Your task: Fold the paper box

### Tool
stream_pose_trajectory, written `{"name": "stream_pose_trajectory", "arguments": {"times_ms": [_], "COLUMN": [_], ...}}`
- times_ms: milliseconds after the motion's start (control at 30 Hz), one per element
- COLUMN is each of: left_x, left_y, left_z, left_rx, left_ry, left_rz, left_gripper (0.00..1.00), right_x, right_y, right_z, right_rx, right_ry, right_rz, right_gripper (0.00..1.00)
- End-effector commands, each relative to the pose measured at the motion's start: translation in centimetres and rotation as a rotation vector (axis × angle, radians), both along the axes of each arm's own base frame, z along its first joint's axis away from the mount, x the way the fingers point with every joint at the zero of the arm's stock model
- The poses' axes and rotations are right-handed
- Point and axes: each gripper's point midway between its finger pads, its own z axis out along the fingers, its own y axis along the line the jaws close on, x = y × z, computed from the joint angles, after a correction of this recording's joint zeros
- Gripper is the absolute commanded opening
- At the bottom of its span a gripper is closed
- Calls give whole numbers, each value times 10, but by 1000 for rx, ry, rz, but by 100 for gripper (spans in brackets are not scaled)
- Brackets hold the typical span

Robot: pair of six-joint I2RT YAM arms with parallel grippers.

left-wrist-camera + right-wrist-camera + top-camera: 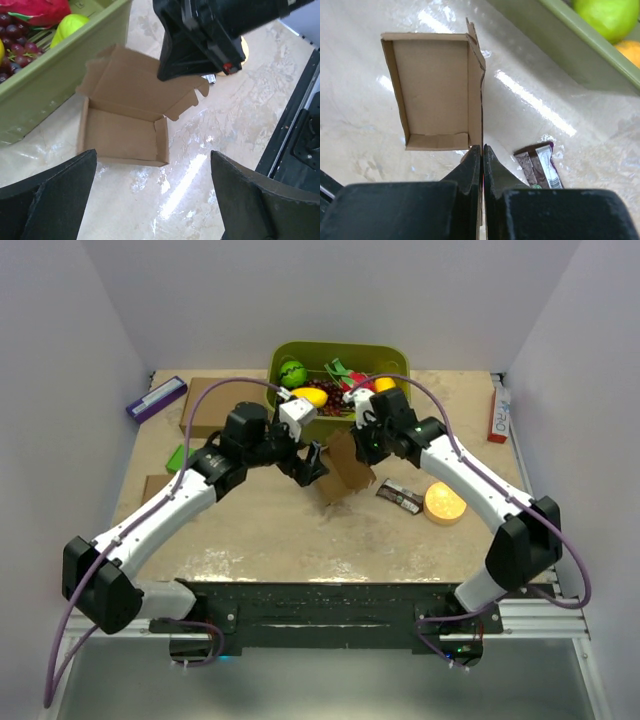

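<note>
Overhead, the paper box (345, 468) hangs between the two arms, just in front of the green bin (330, 345), tilted and lifted off the table (300, 535). From the left wrist, the left gripper (153, 159) hangs above the box's shallow tray with its fingers spread as wide as they go, holding nothing. From the right wrist, the right gripper (482, 152) is pinched tight on the edge of the raised lid panel, with a snack bar (540, 167) lying nearby. Closing the lid well probably calls for a steady right-hand pinch while the left lowers to brace a tray wall. That way the thin card should bend along its crease rather than slide or buckle.
</note>
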Motion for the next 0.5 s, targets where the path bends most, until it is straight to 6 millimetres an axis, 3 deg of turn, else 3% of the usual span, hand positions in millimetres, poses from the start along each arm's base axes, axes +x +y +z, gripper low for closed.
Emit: {"name": "stream_pose_trajectory", "arguments": {"times_ms": [0, 100, 167, 200, 267, 300, 333, 467], "left_x": [16, 22, 18, 16, 17, 13, 12, 16], "left_y": [17, 30, 33, 37, 42, 43, 42, 41], "left_z": [9, -1, 3, -5, 7, -4, 8, 19], "left_rx": [-84, -25, -27, -18, -61, -65, -100, -139], "left_ry": [-1, 13, -8, -3, -61, -52, -100, -138], "left_rz": [-43, 23, 23, 44, 80, 87, 76, 88], "left_gripper": [99, 97, 96, 96, 96, 97, 97, 97], "right_x": [-18, -27, -31, -34, -36, -42, -45, -52], "right_y": [16, 28, 33, 38, 42, 47, 49, 51], "right_z": [8, 10, 15, 16, 22, 26, 25, 27], "right_rx": [-113, -108, -88, -72, -58, -37, -36, -38], "right_ry": [-3, 8, 14, 22, 27, 39, 56, 58], "right_rz": [229, 317, 359, 402, 435, 473, 489, 523], "right_gripper": [0, 0, 0, 0, 0, 0, 0, 0]}}
